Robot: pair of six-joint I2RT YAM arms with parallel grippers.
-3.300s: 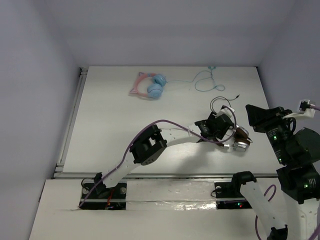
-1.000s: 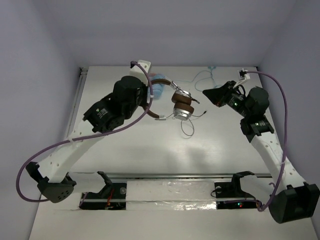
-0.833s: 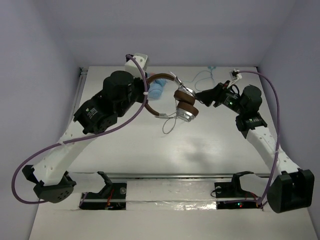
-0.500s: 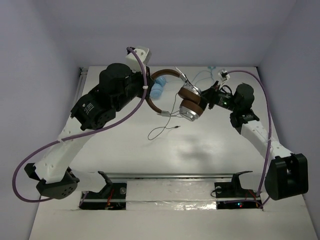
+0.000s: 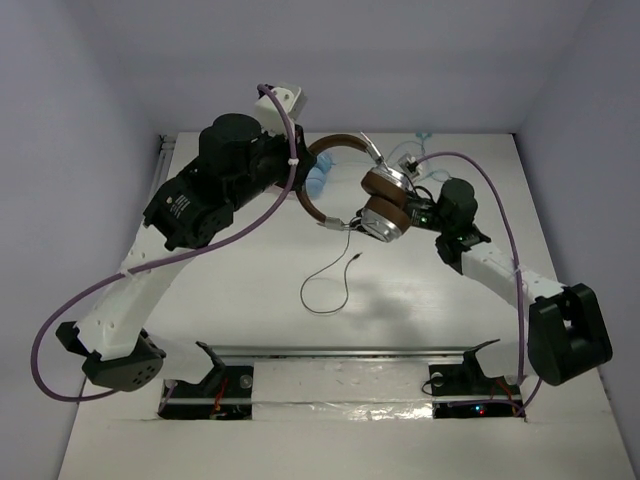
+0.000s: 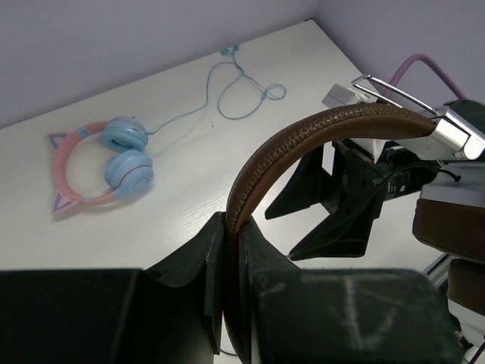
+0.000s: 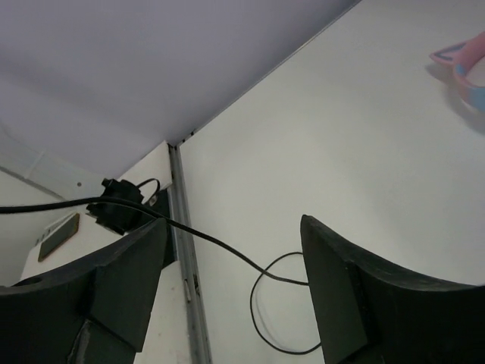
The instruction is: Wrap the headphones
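A white table point(image 5: 250, 280) fills the centre of the frame, enclosed at left, right and top by plain pale lilac walls point(image 5: 340, 60). The light is soft. What seems a metal rail point(image 5: 143, 240) edges its left side.

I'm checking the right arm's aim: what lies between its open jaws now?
In the right wrist view, the headphones' black cable crosses the gap of the right gripper, whose jaws stand open. Behind it show the white table, its metal rail and a loop of the cable.

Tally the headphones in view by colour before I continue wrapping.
Brown and silver headphones: 1
Light blue and pink headphones: 1
Total: 2
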